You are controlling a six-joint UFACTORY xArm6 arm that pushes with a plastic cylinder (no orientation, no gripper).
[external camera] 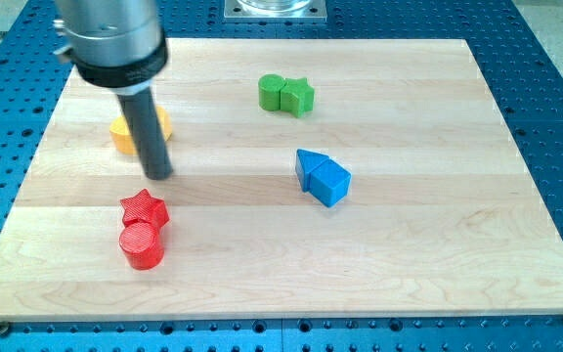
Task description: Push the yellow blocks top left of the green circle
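The yellow blocks (pixel 125 134), flat and bright, sit just behind my tip (pixel 157 177), partly hidden by the rod, well left of the green circle (pixel 273 92), and there is no claw to see.

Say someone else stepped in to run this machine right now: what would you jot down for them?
My tip is down on the board, just below the yellow blocks, above the red star.
The yellow blocks sit at the view's left, partly hidden by the rod; shapes unclear.
The green circle touches the green star near the view's top.
Done: nothing evident.
Left: push the yellow blocks up to the circle's top left.
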